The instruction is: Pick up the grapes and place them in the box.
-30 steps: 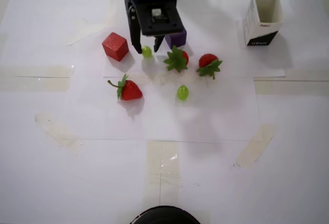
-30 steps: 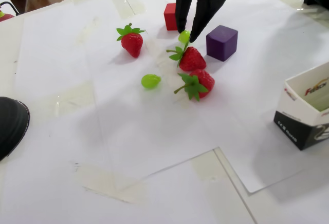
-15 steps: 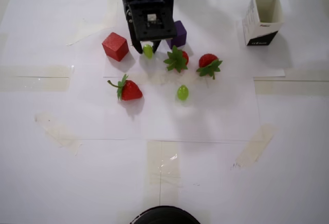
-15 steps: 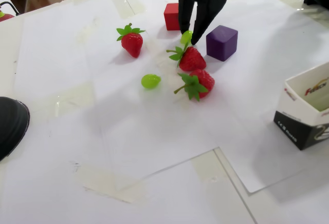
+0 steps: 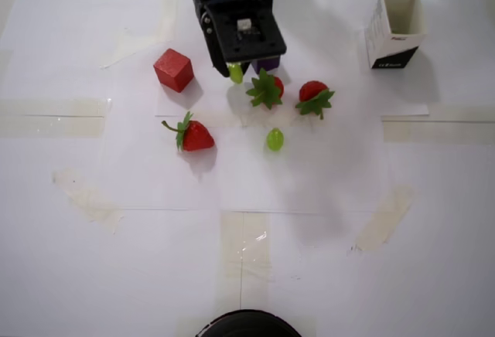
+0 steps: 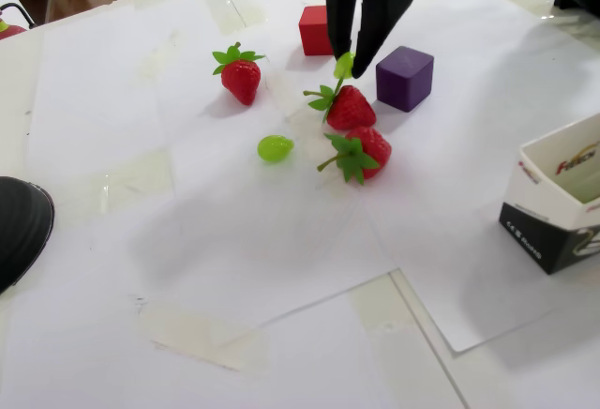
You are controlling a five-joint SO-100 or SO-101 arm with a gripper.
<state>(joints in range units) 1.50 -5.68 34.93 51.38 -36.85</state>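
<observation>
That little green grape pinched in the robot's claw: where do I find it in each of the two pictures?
Overhead view: the held grape sits upper middle, between the red cube on its left and a strawberry on its right.
Fixed view: the held grape is top centre, just above that strawberry.
Shared landmark: the purple cube, right of the gripper in both.

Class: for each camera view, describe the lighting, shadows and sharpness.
Overhead view: bright, even light washes out the white paper, and the gripper casts a soft shadow. Fixed view: sharp, with a broad faint arm shadow and a glossy highlight on the loose grape.
</observation>
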